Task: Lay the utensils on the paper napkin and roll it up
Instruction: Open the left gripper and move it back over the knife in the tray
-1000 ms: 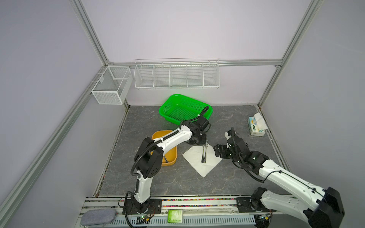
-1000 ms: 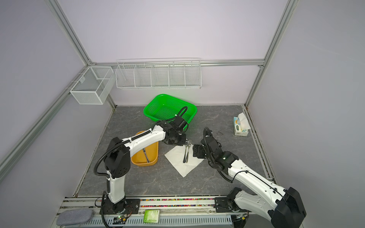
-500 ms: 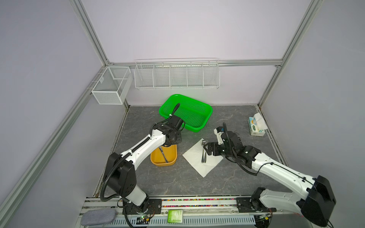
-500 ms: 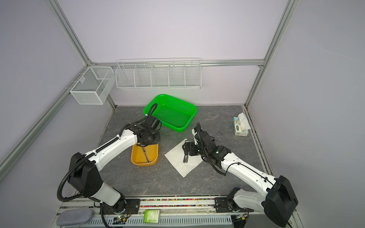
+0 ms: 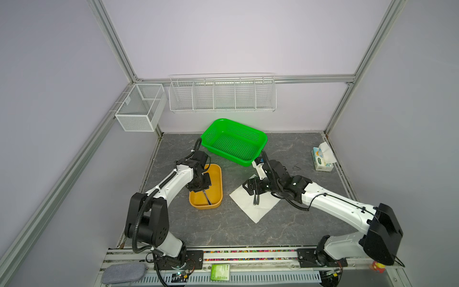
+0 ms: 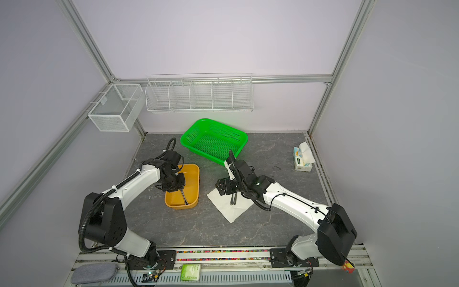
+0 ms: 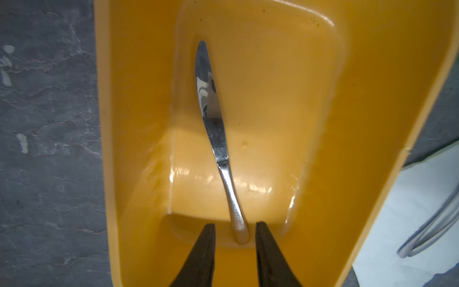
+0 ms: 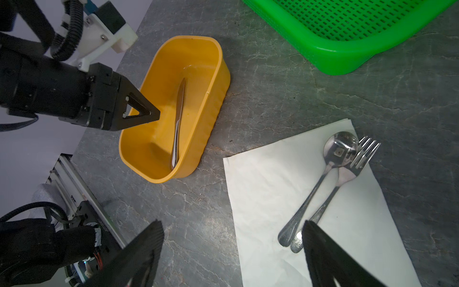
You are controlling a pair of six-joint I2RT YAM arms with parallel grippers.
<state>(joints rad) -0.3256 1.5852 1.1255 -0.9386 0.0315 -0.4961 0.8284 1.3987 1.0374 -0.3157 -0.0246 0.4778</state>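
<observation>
Just ahead of the left hand [image 7: 234,229] lies the knife [image 7: 213,129]

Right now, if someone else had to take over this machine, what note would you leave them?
Left gripper: open, at the bin, jaws either side of the knife's handle end, not gripping it.
Right gripper: wide open, empty, above the napkin's edge near the handle ends.
Done: spoon and fork lie side by side on the napkin.
Left: the knife lies in the bin; grip it, lay it beside the other two, then roll the napkin up.
</observation>
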